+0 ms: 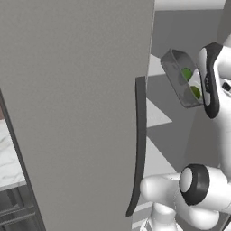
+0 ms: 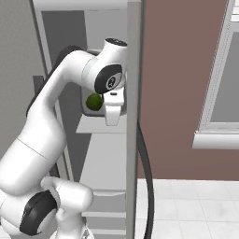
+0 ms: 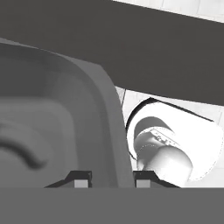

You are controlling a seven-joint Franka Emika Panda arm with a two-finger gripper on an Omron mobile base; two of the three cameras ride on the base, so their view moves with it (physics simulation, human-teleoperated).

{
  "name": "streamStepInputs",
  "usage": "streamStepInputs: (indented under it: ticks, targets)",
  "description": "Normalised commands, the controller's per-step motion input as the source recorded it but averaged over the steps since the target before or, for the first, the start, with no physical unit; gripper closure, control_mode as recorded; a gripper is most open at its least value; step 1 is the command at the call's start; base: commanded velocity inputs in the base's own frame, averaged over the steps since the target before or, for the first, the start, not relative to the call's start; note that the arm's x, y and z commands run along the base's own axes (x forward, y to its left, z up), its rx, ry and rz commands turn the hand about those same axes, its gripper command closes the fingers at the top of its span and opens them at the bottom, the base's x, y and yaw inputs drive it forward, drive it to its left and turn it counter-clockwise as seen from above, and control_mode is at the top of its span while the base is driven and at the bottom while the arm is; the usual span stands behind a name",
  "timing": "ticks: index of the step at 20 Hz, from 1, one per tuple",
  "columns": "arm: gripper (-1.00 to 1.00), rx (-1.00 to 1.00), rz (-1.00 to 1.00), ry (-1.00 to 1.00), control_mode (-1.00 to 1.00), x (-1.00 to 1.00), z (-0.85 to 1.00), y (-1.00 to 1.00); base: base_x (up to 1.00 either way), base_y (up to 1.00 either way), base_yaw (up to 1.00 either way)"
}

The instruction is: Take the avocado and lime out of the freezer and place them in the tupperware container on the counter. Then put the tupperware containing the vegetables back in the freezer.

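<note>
My gripper (image 3: pixel 111 183) is shut on the side wall of the tupperware container (image 3: pixel 105 122), one fingertip on each side of the rim. The dark grey container (image 1: pixel 179 77) hangs tipped on its side in front of the open freezer's pale shelves (image 1: pixel 155 115). Two small green vegetables lie in it, one (image 1: pixel 187 73) above the other (image 1: pixel 195 92). One green fruit (image 2: pixel 94 101) peeks out beside the hand in the right base view. The freezer door (image 1: pixel 76 113) stands open on the left, with its dark curved handle (image 1: pixel 140 144).
A strip of marble counter (image 1: pixel 9 155) over dark drawers shows at the far left, behind the door. The door's edge (image 2: pixel 134 116) runs close beside the wrist. To the right are a brownish wall (image 2: pixel 172 84), a window (image 2: pixel 224 70) and a pale tiled floor.
</note>
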Motion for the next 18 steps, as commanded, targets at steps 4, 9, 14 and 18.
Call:
streamStepInputs:
  ticks: [4,9,14,18]
  targets:
    - [1.0,0.0,0.0,-0.07,-1.0,0.73,0.25,0.21,0.0,0.0,0.0]
    - [1.0,0.0,0.0,-0.06,-1.0,0.72,0.34,0.2,0.0,0.0,0.0]
    - [1.0,0.0,0.0,-0.02,-1.0,0.7,0.28,0.21,0.0,0.0,0.0]
    - [1.0,0.0,0.0,-0.01,-1.0,0.67,0.27,0.03,0.0,0.0,0.0]
